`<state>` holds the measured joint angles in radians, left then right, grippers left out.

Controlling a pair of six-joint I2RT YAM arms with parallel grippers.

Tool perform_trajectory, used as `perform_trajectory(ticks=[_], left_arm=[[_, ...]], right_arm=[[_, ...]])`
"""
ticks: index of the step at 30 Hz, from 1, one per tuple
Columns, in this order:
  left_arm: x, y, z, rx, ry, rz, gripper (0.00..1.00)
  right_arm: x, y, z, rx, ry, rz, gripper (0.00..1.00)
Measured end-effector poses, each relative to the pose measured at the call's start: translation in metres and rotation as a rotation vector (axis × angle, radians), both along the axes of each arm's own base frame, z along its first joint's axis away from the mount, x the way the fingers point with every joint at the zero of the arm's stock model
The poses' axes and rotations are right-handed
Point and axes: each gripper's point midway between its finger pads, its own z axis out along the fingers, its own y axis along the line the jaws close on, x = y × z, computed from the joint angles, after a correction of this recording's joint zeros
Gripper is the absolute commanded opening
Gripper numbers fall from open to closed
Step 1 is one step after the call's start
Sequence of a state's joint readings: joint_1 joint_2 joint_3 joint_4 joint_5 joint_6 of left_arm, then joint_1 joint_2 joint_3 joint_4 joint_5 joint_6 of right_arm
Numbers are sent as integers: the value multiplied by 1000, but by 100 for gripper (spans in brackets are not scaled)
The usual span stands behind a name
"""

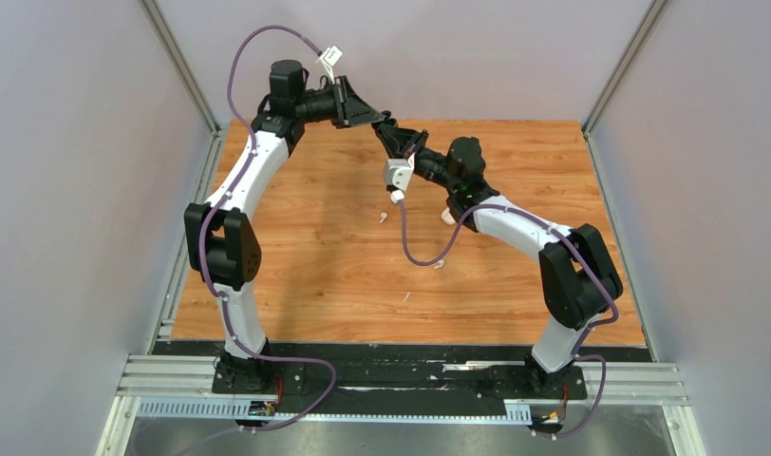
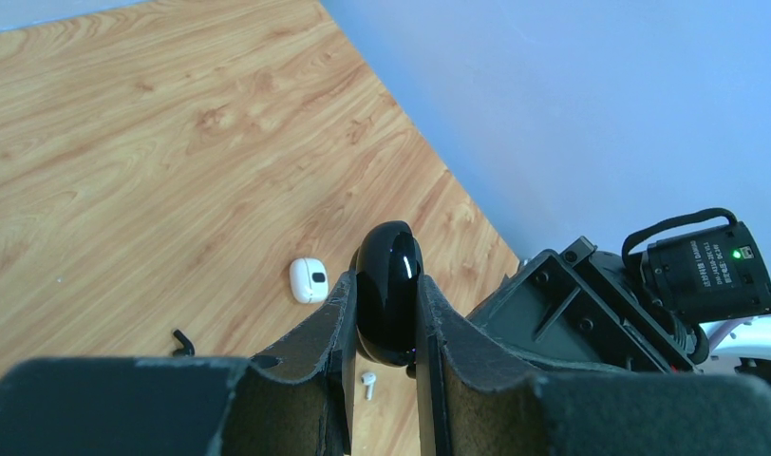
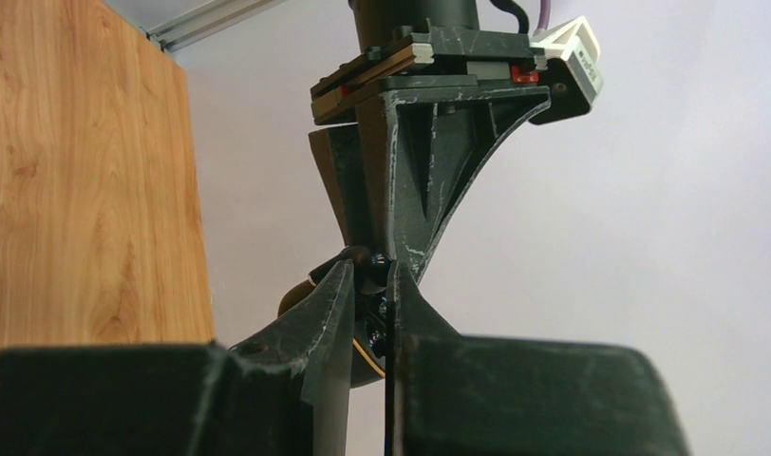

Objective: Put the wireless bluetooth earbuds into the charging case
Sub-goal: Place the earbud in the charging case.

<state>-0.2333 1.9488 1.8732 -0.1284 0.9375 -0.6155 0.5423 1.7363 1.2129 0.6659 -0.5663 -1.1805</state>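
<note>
Clamping the glossy black charging case (image 2: 388, 256) high above the desk (image 2: 125, 142), the left hand (image 2: 385, 313) faces the right hand (image 3: 368, 285), pinched on a black earbud (image 3: 374, 266) just beside it. A white earbud (image 2: 368, 383) lies on the desk below.

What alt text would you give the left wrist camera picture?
The left hand is shut on a glossy black oval charging case, held above the wooden table. On the table lie a small white rounded case, a tiny black earbud and a tiny white earbud; the other arm's black gripper shows at right.
</note>
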Motion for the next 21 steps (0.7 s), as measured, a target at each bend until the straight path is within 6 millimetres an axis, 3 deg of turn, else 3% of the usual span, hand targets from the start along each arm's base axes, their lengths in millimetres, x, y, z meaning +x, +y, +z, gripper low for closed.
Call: perform_trajectory(ticks=[10, 21], left_arm=[[-1, 0, 0, -4, 8, -3, 0], [-3, -2, 6, -18, -13, -23, 0]], right_arm=[[-1, -1, 20, 29, -66, -3, 0], [6, -1, 13, 2, -84, -27, 0]])
